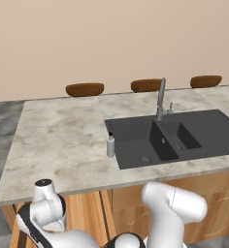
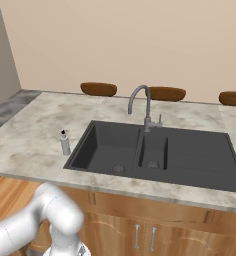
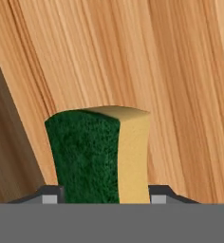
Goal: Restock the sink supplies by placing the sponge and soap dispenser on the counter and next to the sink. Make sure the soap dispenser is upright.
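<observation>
Two tool fingers (image 3: pixel 50 195) tight against the sponge (image 3: pixel 97 154), before wood grain.

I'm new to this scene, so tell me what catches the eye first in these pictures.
In the hand view, a green and yellow sponge stands between the gripper's dark fingertips against light wood panelling. In the base views, a dark grey double-basin sink with a grey faucet sits in the marble counter. A small grey soap dispenser stands upright on the counter just off the sink's left edge.
</observation>
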